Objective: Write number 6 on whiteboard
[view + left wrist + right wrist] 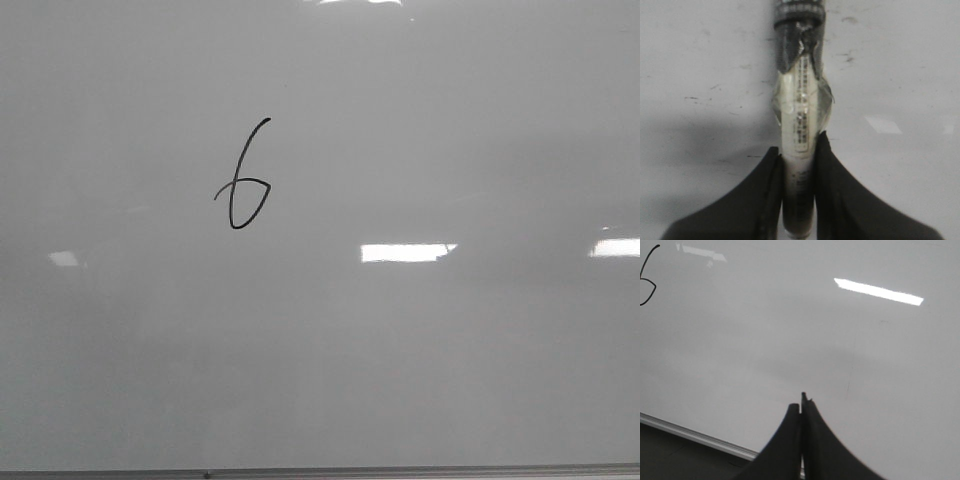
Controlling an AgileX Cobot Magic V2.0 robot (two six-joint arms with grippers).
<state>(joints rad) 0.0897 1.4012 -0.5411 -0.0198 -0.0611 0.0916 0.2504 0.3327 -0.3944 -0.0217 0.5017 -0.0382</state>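
A thin black hand-drawn number 6 [243, 180] stands on the glossy pale whiteboard [420, 360] in the front view, left of centre in the upper half. Part of it shows in the right wrist view [648, 282]. No gripper appears in the front view. My left gripper [797, 150] is shut on a white marker [800, 115] with a dark cap end, wrapped in clear tape, held over a pale scuffed surface [700, 75]. My right gripper [801, 407] is shut and empty, over the whiteboard [790, 330] near its lower frame.
A thin grey frame strip [320, 471] runs along the board's bottom edge, also seen in the right wrist view [695, 436] with a dark surface [670, 455] beyond it. Bright rectangular light reflections [405, 252] lie on the board.
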